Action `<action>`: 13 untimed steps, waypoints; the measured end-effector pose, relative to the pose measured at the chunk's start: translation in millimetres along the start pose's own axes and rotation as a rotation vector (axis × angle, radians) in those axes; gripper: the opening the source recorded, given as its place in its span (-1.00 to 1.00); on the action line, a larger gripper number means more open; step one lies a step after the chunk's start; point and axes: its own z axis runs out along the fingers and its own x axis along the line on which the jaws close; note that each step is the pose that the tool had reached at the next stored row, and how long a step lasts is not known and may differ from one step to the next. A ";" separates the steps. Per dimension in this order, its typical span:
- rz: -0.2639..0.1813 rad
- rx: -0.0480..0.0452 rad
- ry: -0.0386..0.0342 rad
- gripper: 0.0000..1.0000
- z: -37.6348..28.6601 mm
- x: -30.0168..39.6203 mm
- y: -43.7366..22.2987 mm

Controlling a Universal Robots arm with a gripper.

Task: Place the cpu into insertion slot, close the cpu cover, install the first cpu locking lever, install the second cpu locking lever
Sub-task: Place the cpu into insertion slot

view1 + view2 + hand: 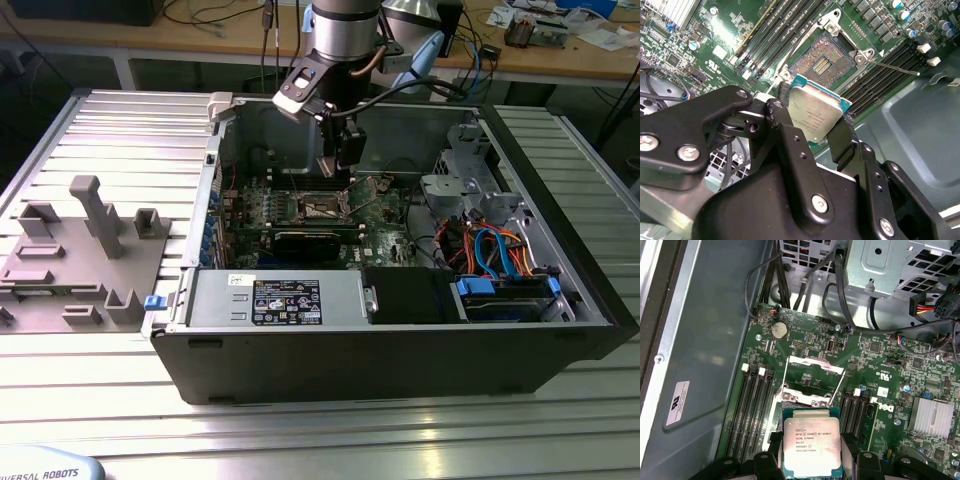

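Observation:
The cpu (pixel 816 114) is a flat square chip with a silvery top on a green edge, and my gripper (pixel 814 119) is shut on it, one black finger on each side. In the first wrist view the cpu (pixel 811 446) hangs level in the gripper (pixel 811 462), just short of the socket. The insertion slot (pixel 822 60) lies open, with its dark contact field bare. The cpu cover (pixel 816 363) stands flipped up behind it, and thin wire levers (pixel 785 382) are swung free. In the exterior view the gripper (pixel 345 160) hovers inside the case above the insertion slot (pixel 322 207).
The open computer case (pixel 590 320) lies on a slatted aluminium table. Long black memory slots (pixel 754 410) flank the socket on both sides. A power-supply box (pixel 275 300), a drive cage with blue cables (pixel 500 260) and loose black cables (pixel 840 300) crowd the case. A grey fixture tray (pixel 70 270) sits at the exterior view's left.

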 end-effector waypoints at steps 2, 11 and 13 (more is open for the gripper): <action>0.003 0.0000 -0.0001 0.08 0.1 0.0 0.0; 0.009 0.0003 -0.0004 0.08 0.2 0.0 0.0; 0.010 0.0002 -0.0005 0.08 0.3 0.0 0.0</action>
